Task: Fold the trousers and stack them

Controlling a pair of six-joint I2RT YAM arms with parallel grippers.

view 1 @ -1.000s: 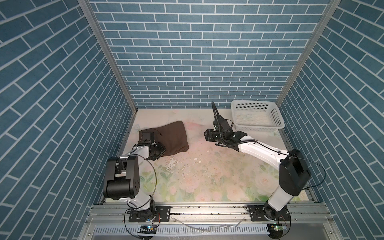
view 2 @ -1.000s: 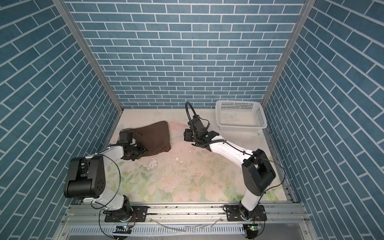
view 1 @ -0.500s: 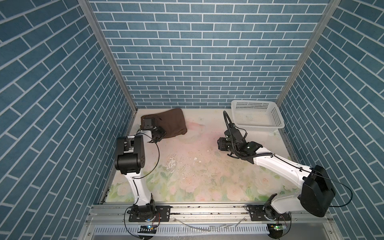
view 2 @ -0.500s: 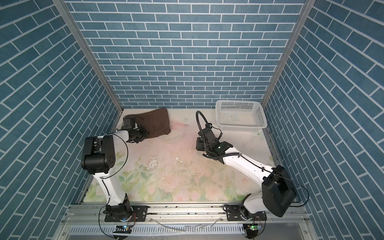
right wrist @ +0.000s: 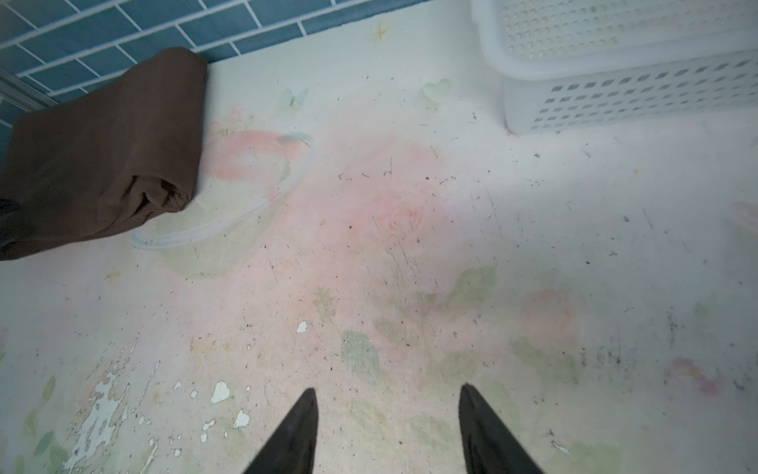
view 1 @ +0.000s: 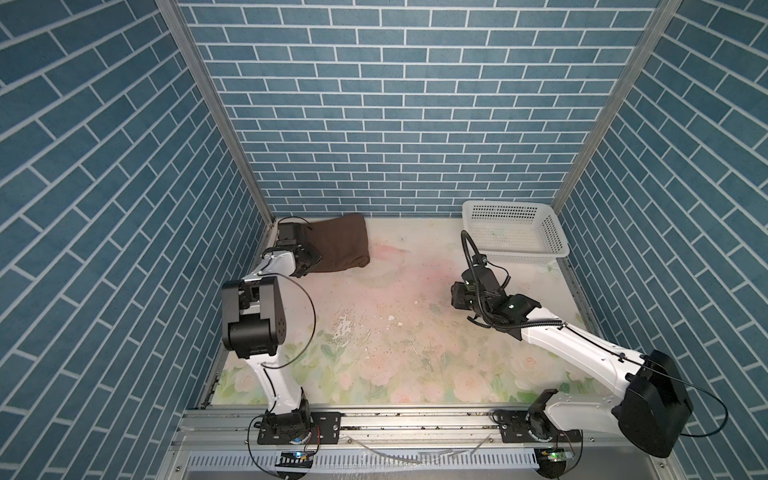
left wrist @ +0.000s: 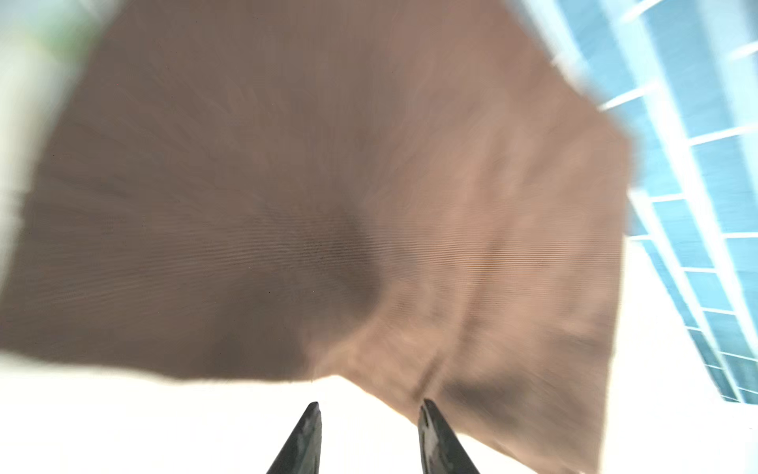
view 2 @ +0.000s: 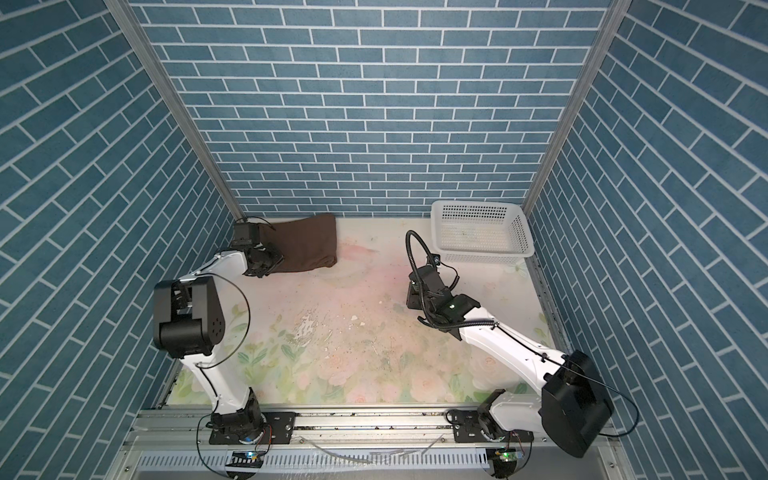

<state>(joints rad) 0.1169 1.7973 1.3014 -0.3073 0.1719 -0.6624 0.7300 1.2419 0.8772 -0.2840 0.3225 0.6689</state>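
Trousers (left wrist: 328, 205) edge lies just beyond the left gripper (left wrist: 369, 404), whose jaws are parted with bare table (view 1: 395, 332) showing between them; the wrist view is blurred. Right gripper (right wrist: 387, 394) jaws are also parted and hold nothing, over mid-right table, well apart from the fabric. One folded dark brown pair, far left corner, against the wall (view 1: 395, 124). The left wrist covers its left end in both top views. One white perforated basket (view 1: 515, 253) is in the far right corner.
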